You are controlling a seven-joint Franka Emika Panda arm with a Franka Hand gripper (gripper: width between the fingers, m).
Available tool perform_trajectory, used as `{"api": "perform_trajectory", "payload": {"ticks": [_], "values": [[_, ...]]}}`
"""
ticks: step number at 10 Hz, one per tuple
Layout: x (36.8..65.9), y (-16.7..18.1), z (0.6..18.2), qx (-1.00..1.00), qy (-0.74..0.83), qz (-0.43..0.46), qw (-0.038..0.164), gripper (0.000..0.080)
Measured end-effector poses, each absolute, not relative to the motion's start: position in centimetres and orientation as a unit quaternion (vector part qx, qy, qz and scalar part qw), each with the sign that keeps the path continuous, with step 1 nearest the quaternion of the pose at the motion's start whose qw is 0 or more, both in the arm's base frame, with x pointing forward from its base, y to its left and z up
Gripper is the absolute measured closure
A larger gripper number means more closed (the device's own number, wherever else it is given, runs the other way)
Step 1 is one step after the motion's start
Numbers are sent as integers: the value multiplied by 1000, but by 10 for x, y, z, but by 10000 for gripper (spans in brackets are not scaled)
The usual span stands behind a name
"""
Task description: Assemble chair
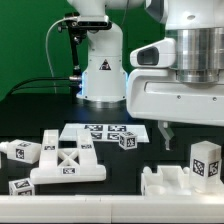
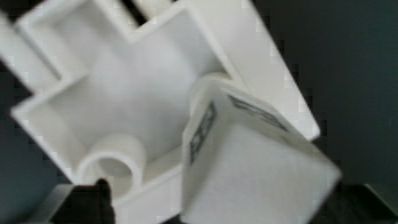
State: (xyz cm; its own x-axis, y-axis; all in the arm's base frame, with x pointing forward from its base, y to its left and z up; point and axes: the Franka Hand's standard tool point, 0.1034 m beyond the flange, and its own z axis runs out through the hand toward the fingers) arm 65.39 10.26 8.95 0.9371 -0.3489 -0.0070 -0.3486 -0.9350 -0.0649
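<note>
The chair is in loose white tagged pieces. In the exterior view a cross-braced panel (image 1: pixel 68 166) lies at front left, with a leg piece (image 1: pixel 22 152), another piece (image 1: pixel 51 141) and a small block (image 1: pixel 127 140) near it. At front right lies a notched slab (image 1: pixel 165 183) with a tagged upright block (image 1: pixel 206 160) on it. My gripper (image 1: pixel 165 132) hangs just above that slab, with its open fingers on either side of the block. In the wrist view the slab (image 2: pixel 125 100) and the tagged block (image 2: pixel 249 150) fill the picture; my gripper (image 2: pixel 222 208) has dark fingers (image 2: pixel 80 198) spread wide, holding nothing.
The marker board (image 1: pixel 98 129) lies flat at the middle back. The arm's white base (image 1: pixel 100 72) stands behind it with black cables at its left. A pale ledge (image 1: pixel 60 210) runs along the front edge. The table is black.
</note>
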Motion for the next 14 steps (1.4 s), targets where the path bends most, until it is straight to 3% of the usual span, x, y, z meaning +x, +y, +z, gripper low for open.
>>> {"api": "perform_trajectory", "payload": {"ticks": [3,5,7,8,9,10,11,14], "values": [[655,101,89,-995,99,-7,32,153],[656,105,92,-996,-88,-16,15,151],[656,107,91,-995,-102,-16,16,151],[656,106,91,-995,-102,-16,16,273],[656,106,91,-995,-96,-16,17,273],[656,107,91,-998,-54,-15,18,457],[656,107,90,-1000,-16,-14,18,518],[657,109,90,-995,96,-13,21,518]]}}
